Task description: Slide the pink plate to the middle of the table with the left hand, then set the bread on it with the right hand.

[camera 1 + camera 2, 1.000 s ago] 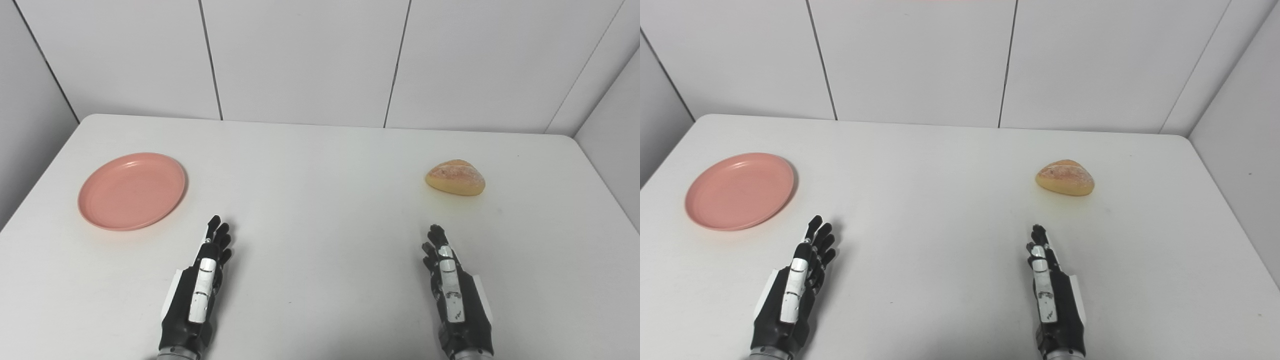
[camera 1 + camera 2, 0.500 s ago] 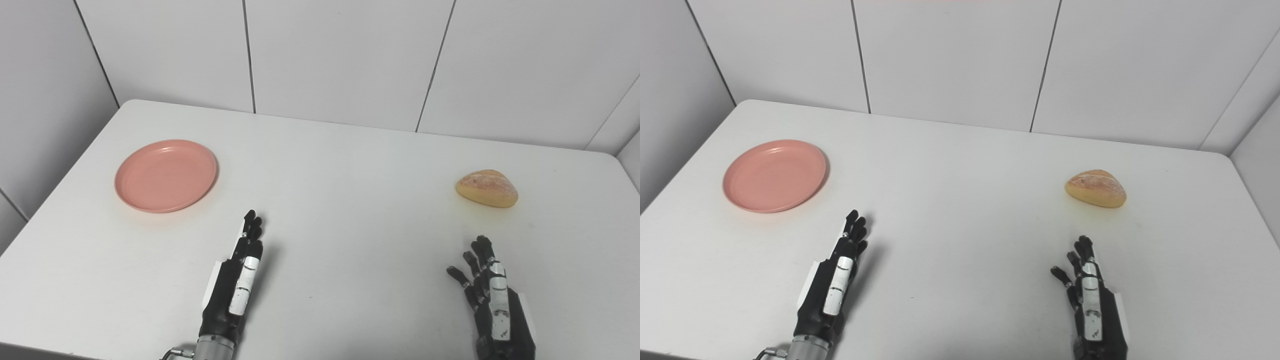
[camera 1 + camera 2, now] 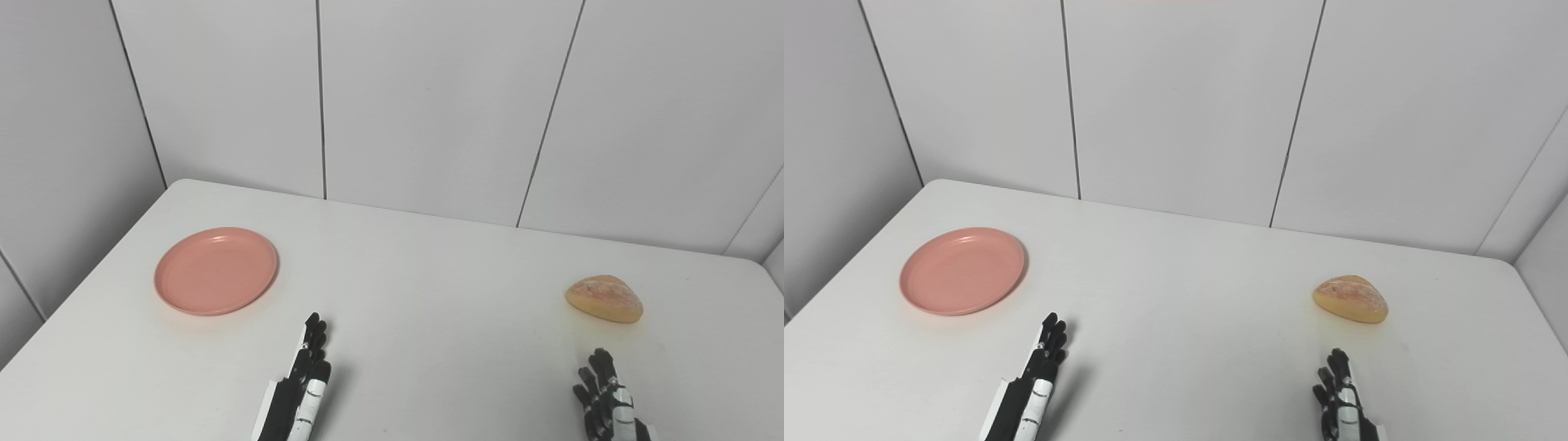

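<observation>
Two robot hands empty, fingers extended | step: plate (image 3: 215,271) unslid, ahead-left of left robot hand (image 3: 301,392) | next: reach, push toward bench (image 3: 429,294) middle

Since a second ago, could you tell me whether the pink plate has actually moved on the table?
No. The pink plate sits by the table's left edge, as before; only the camera tilted, shifting the whole picture.

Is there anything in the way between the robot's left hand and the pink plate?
No. Only bare white table lies between the left hand and the pink plate. The bread sits far off, near the right hand.
</observation>
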